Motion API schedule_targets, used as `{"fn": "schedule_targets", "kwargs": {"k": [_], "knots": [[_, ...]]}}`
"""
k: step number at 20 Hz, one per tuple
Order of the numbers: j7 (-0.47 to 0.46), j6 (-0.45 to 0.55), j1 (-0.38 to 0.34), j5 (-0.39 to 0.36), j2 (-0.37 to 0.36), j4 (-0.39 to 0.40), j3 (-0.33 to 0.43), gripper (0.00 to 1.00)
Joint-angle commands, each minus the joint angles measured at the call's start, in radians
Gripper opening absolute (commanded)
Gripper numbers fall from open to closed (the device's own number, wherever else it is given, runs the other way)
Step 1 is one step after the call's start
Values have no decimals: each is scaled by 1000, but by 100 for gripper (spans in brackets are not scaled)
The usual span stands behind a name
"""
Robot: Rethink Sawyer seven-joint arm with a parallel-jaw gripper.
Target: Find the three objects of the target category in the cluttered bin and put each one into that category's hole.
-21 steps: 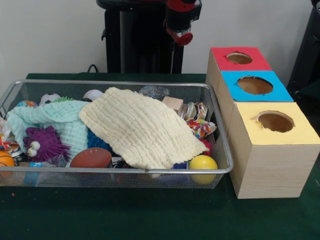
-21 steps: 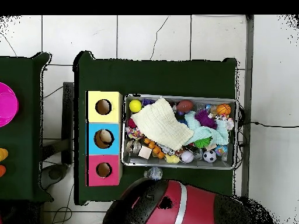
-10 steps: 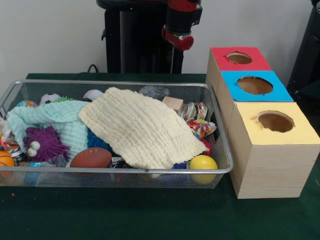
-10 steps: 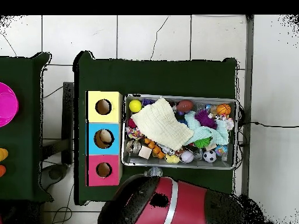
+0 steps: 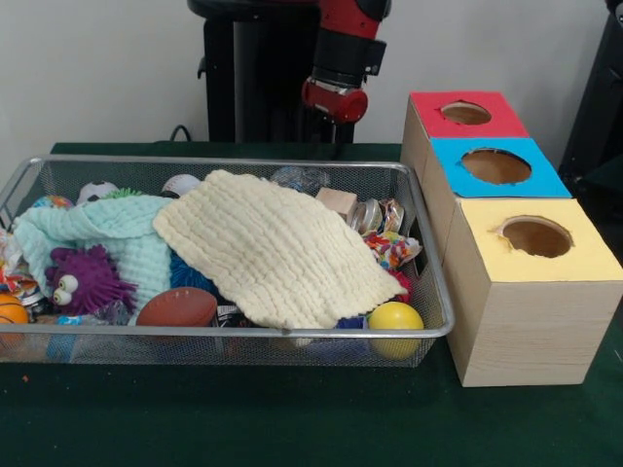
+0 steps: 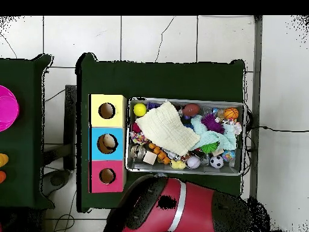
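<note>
- Your gripper [image 5: 334,100] hangs above the far rim of the silver wire-mesh bin [image 5: 292,332]; only its red-banded end shows, so you cannot tell how it is set or whether it carries anything.
- Across the middle of the bin lies a cream waffle-weave cloth [image 5: 274,247], draped over whatever sits below it, and a mint-green knitted cloth [image 5: 122,233] spreads just beside it.
- Around those cloths you can see a purple spiky toy with googly eyes [image 5: 84,277], a brown rubber football [image 5: 176,306] and a smooth yellow ball [image 5: 395,317] against the near wall.
- A pale wooden block [image 5: 338,201] and some crinkly bright wrappers [image 5: 389,247] crowd the corner next to the boxes.
- Beside the bin stands a row of three plain wooden boxes, each with a round hole: red top [image 5: 465,114], blue top [image 5: 496,165], yellow top [image 5: 536,238].
- From overhead, the hole in the blue-topped box [image 6: 107,144] shows something pale inside.
- Against the frame a second ago, the red arm [image 6: 175,208] has swung lower and further over towards the bin in the front view; the bin's contents lie unchanged.
</note>
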Motion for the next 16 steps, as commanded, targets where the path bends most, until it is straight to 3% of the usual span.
{"fn": "schedule_targets", "kwargs": {"k": [1,11,16], "knots": [[276,76,-64,31,164,-163,8,100],[259,262,-157,131,163,-126,75,100],[239,302,-179,146,167,-124,91,100]]}}
